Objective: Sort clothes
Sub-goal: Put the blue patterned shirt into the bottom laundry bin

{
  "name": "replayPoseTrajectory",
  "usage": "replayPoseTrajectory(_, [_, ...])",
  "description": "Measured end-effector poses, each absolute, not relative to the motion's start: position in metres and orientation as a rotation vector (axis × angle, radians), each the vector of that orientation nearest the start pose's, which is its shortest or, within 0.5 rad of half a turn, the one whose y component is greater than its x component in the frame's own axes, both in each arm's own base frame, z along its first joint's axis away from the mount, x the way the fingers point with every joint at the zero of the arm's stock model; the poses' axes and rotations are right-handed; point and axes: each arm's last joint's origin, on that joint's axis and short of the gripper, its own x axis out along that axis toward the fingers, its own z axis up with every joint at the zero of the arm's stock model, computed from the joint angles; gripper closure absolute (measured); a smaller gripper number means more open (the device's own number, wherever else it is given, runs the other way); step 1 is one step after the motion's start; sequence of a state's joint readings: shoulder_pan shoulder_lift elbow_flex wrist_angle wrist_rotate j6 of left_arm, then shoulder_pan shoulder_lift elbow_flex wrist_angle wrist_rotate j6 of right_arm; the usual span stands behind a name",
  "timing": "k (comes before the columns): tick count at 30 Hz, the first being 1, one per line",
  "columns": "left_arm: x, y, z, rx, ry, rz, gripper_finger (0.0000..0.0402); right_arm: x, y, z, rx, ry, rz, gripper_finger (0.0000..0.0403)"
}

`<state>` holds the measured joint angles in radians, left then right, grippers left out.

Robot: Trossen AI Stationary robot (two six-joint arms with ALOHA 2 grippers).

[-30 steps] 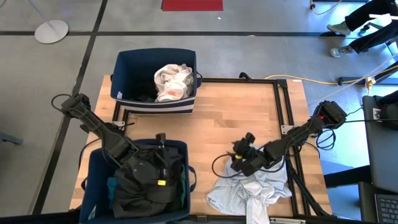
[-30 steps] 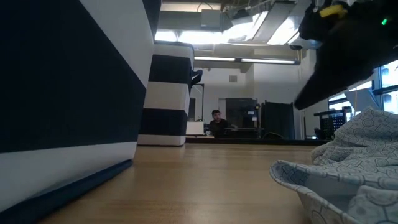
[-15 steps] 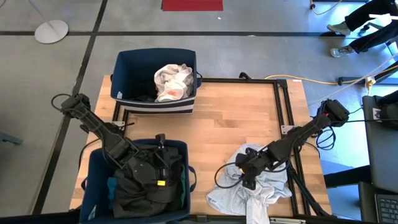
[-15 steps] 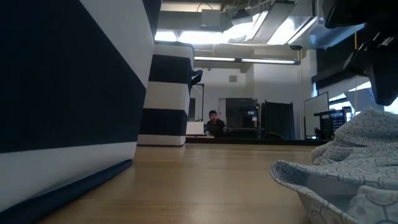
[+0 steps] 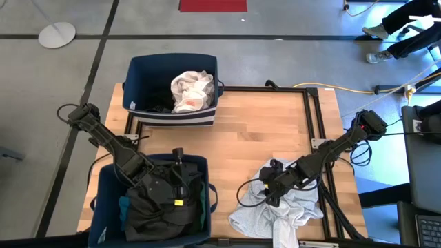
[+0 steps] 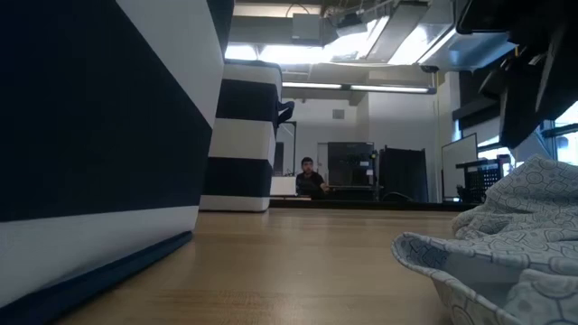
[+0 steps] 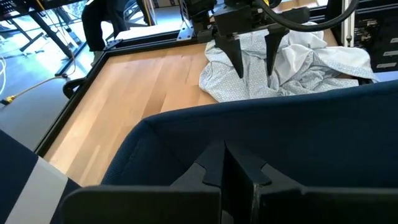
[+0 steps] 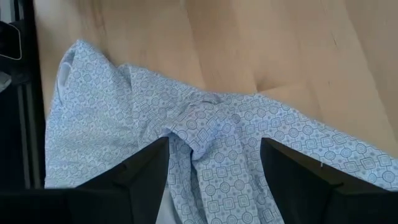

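Hovering now, the right end effector [image 5: 274,195] straddles the pale shirt [image 5: 286,210], fingers apart.

Wooden table [image 5: 269,131] with two blue bins [image 5: 141,89] and a pale patterned shirt [image 5: 303,207].

You get even, bright light from above in the high view, with only soft shadows. In the low view, ceiling lamps [image 6: 361,88] glare at the upper centre, and the near bin wall [image 6: 99,135] is dark and blurred (it fills the left side).
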<state>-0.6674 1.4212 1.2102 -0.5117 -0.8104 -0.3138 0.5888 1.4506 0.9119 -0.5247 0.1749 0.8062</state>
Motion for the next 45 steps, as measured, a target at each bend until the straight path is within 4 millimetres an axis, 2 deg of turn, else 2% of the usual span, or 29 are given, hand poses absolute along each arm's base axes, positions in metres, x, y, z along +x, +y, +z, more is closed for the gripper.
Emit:
replayPoseTrajectory(4, [0.247, -0.168, 0.314, 0.181, 0.502, 0.217, 0.0401, 0.233, 0.148, 0.207, 0.317, 1.031, -0.082, 0.0139])
replayPoseTrajectory(10, [0.247, -0.168, 0.314, 0.181, 0.503, 0.217, 0.0402, 0.231, 0.151, 0.207, 0.315, 1.048, -0.06, 0.0072])
replayPoseTrajectory(15, [0.247, -0.168, 0.314, 0.182, 0.503, 0.217, 0.0401, 0.214, 0.161, 0.203, 0.204, 1.094, -0.07, 0.0016])
replayPoseTrajectory(17, [0.247, -0.168, 0.314, 0.182, 0.503, 0.217, 0.0402, 0.204, 0.166, 0.202, 0.152, 1.099, -0.11, 0.0007])
replayPoseTrajectory(20, [0.247, -0.168, 0.314, 0.182, 0.503, 0.217, 0.0401, 0.192, 0.174, 0.201, 0.118, 1.088, -0.136, 0.0012])
replayPoseTrajectory(25, [0.247, -0.168, 0.314, 0.182, 0.503, 0.217, 0.0402, 0.184, 0.187, 0.202, 0.132, 1.083, -0.064, 0.0019])
replayPoseTrajectory(34, [0.247, -0.168, 0.314, 0.182, 0.503, 0.217, 0.0402, 0.189, 0.194, 0.206, 0.19, 0.991, -0.04, 0.0019])
replayPoseTrajectory(45, [0.247, -0.168, 0.314, 0.186, 0.505, 0.216, 0.0401, 0.175, 0.194, 0.183, 0.23, 1.059, -0.07, 0.002])
